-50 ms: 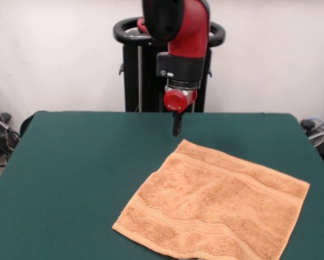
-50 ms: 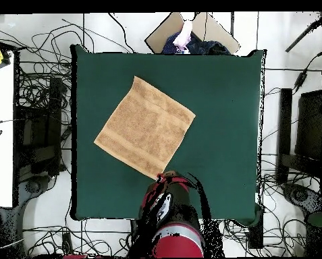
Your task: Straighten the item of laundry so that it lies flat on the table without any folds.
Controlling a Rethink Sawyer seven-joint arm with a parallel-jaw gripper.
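The towel (image 1: 213,208) lies nearest the camera, in the lower right of the front view, turned like a diamond with one corner pointing up toward the arm. It is spread out on the desk (image 1: 81,162) in a single layer, with shallow ripples across its middle and a woven band running near its upper-right edge and another near its lower-left edge. From overhead it sits left of the middle of the desk, its lowest corner just beside the arm. The green desk fills much of both views. The red and black arm (image 1: 183,38) comes down at the top middle of the front view. Its tool (image 1: 176,125) hangs just above the towel's upper corner; whether it is open or closed cannot be told.
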